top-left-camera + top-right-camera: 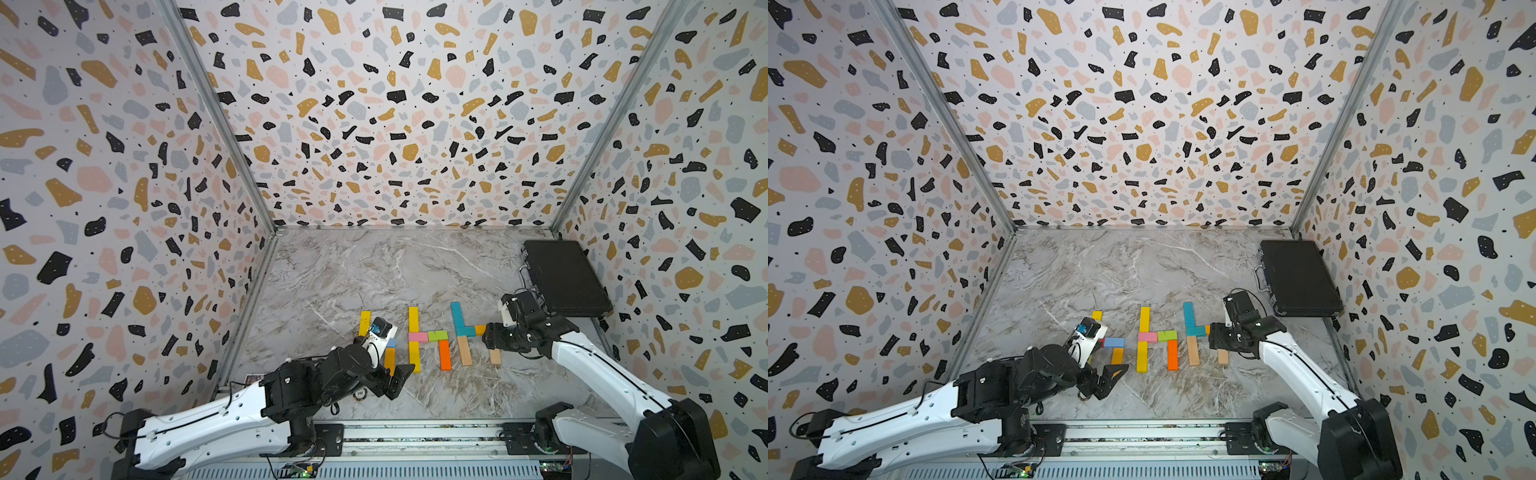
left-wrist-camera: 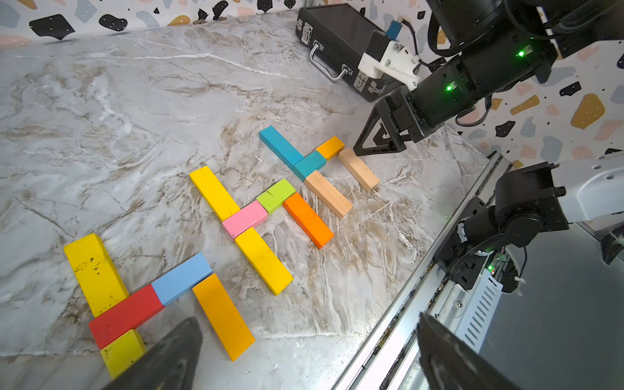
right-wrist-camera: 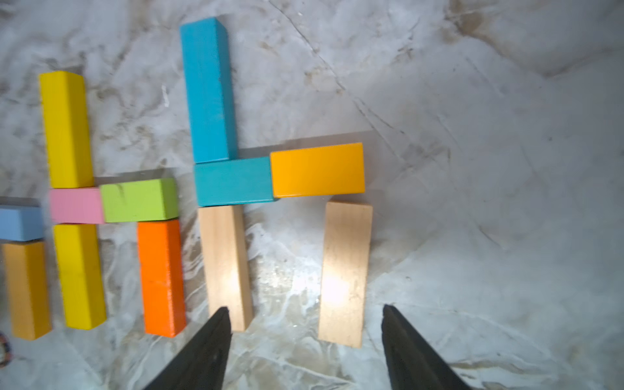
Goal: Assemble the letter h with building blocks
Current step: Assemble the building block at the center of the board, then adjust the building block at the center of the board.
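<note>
**Three h figures** of flat coloured wooden building blocks (image 2: 212,192) lie in a row on the marble desk (image 1: 332,270). In the rightmost, the outer long plain-wood block (image 3: 344,270) lies free just below the short orange block (image 3: 317,170). Your right jaws stand apart, empty; your left jaws gape wide. Assembly appears complete.

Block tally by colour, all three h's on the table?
yellow blocks: 4
amber blocks: 2
teal blocks: 2
plain wood blocks: 2
orange block: 1
red block: 1
light blue block: 1
pink block: 1
green block: 1
Total: 15
</note>
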Controlling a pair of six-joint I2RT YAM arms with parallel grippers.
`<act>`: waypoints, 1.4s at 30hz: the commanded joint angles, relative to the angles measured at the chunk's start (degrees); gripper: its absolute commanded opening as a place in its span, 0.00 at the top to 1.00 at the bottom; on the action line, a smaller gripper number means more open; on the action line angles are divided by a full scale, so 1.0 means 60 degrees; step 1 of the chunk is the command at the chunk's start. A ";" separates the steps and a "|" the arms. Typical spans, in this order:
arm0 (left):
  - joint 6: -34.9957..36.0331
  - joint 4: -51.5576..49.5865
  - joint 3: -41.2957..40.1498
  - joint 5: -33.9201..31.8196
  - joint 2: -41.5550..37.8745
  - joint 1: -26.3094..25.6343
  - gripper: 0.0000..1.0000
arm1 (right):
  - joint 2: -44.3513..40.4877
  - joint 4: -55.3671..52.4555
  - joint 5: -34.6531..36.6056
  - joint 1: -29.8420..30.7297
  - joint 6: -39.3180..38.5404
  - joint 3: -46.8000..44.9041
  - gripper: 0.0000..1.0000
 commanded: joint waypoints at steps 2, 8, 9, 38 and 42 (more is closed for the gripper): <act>0.0085 0.0347 0.0260 0.0132 0.0016 0.0071 0.01 | -0.0715 -0.0715 -0.0718 0.0451 0.0951 -0.0479 0.27; 0.0071 0.0471 0.0288 0.0162 0.0024 0.0072 0.01 | -0.1336 -0.1338 -0.0320 0.0826 0.1338 -0.0583 0.27; 0.0064 0.0514 0.0287 0.0167 0.0016 0.0072 0.01 | -0.1343 -0.1330 -0.0134 0.0821 0.1308 -0.0524 0.26; 0.0081 0.0297 0.0486 0.0517 -0.0119 0.0072 0.01 | 0.1653 0.3461 -0.1203 -0.1968 0.2550 -0.0845 0.14; 0.0069 0.0335 0.0510 0.0550 -0.0058 0.0072 0.01 | 0.1951 0.3621 -0.1408 -0.1968 0.2504 -0.0875 0.14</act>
